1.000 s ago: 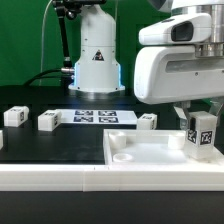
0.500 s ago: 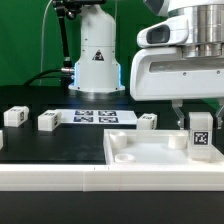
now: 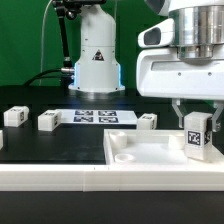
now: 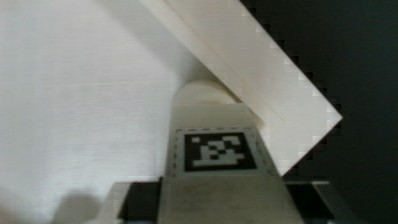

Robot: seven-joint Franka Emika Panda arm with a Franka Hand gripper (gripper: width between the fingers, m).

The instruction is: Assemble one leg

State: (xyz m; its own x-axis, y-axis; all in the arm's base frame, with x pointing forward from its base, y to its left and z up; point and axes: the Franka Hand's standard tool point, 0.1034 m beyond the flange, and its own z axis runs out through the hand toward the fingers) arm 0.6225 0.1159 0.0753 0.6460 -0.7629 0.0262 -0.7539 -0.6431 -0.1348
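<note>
1. My jaws are clamped on the leg (image 3: 196, 134), holding it upright at the white panel's (image 3: 140, 152) corner on the exterior view's right.
2. Its tag face has turned since a second ago, so I judge I'm twisting it in.
3. Seating looks underway; four spare legs wait on the worktop.

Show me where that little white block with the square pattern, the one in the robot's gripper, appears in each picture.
Exterior view: the leg is held in the gripper at the exterior view's right, above the white panel.
Wrist view: the leg is central, its tag facing the camera.
Shared landmark: the white panel's raised rim, next to the leg in both.
</note>
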